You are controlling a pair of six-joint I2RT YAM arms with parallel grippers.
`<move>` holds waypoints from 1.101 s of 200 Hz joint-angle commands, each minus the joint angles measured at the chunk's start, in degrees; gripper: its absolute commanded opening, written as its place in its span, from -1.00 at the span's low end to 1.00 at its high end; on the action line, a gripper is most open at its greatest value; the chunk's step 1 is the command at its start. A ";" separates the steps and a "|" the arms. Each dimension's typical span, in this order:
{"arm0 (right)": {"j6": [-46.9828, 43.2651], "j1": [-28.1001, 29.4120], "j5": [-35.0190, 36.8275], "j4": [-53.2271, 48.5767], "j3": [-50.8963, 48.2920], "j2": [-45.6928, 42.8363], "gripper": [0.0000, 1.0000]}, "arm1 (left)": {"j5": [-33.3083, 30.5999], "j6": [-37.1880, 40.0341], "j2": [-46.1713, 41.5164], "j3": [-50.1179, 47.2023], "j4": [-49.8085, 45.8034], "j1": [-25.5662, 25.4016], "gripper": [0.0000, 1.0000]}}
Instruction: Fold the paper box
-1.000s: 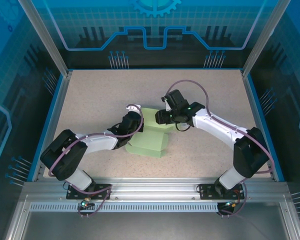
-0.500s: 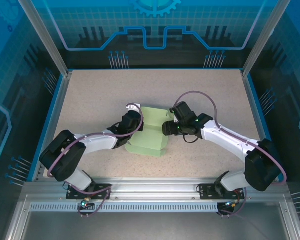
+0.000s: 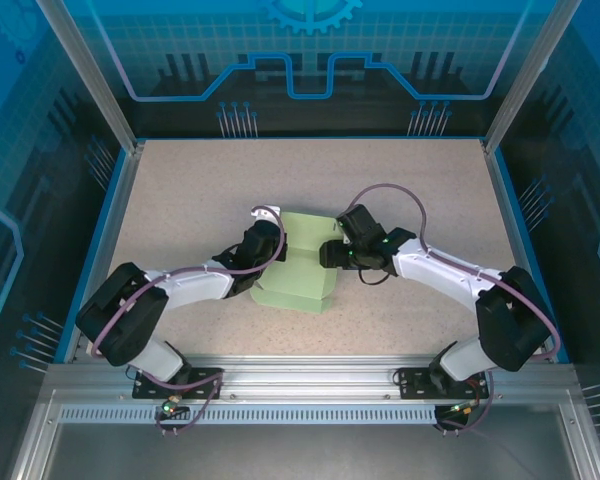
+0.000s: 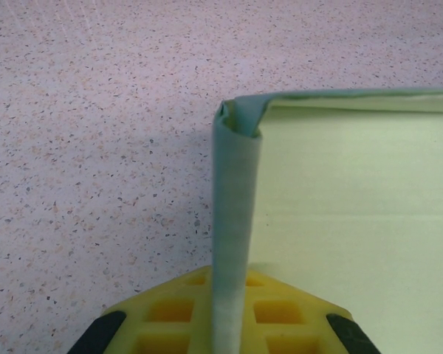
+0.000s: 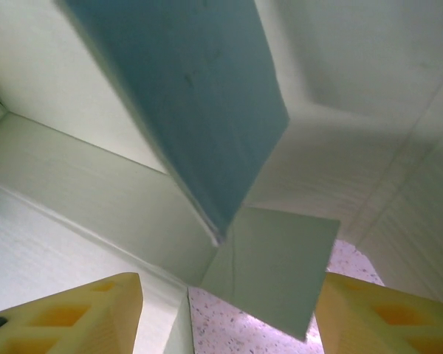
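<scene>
Speckled beige tabletop point(image 3: 180, 200) carries one pale green paper box point(image 3: 300, 285), partly folded. Two grippers meet it: the left gripper point(image 3: 270, 245) pinches the box's upright left wall between its yellow pads point(image 4: 170, 317), while the right gripper point(image 3: 328, 250), at the box's right side, stands spread, with loose flaps between its fingers point(image 5: 74, 310).

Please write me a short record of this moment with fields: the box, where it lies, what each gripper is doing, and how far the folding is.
object: paper box, pale green card, partly folded, some walls raised
place: near the middle of the speckled table
left gripper: shut on an upright side wall at the box's left side; the wall's far corner is curled
right gripper: open, fingers wide apart, a loose flap of the box between them
folding: not yet finished; the box is open on top
</scene>
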 commanded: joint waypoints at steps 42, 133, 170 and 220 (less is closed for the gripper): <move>-1.33 0.84 -3.05 6.25 2.15 0.21 0.17 | 0.05 -1.96 -1.79 0.11 -0.36 -0.52 -0.83; -4.05 3.51 -5.01 7.35 5.19 4.91 0.02 | 0.35 -2.13 -2.01 0.17 -0.97 -0.61 -0.82; -9.00 2.91 -2.40 1.92 5.95 1.04 0.10 | -1.06 -1.53 -2.45 -0.17 -1.46 -0.27 -0.82; -18.25 -0.32 -4.12 -6.81 6.80 -6.19 0.17 | 0.06 -2.96 -3.99 -0.83 -2.68 1.61 -0.82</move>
